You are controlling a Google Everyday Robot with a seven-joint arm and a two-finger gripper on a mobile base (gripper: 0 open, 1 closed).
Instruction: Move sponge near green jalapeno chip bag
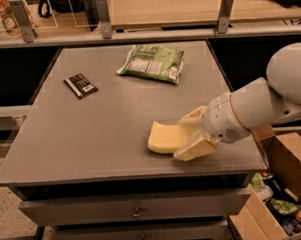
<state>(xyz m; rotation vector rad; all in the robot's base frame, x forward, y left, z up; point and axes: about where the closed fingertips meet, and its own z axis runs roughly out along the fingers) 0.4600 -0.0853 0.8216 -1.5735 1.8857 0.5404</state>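
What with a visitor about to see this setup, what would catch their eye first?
First, the bulky white arm at the right, its gripper open around the right end of a pale yellow sponge near the front edge of the grey table. Next, the green chip bag at the table's far side, well apart from the sponge, with a small black packet to its left.

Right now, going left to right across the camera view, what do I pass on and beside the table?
Black packet → green jalapeno chip bag → gripper, open, with a finger on either side of the sponge at its right end → cardboard box beside the table. The sponge overlaps the bag's span, so it is unranked.
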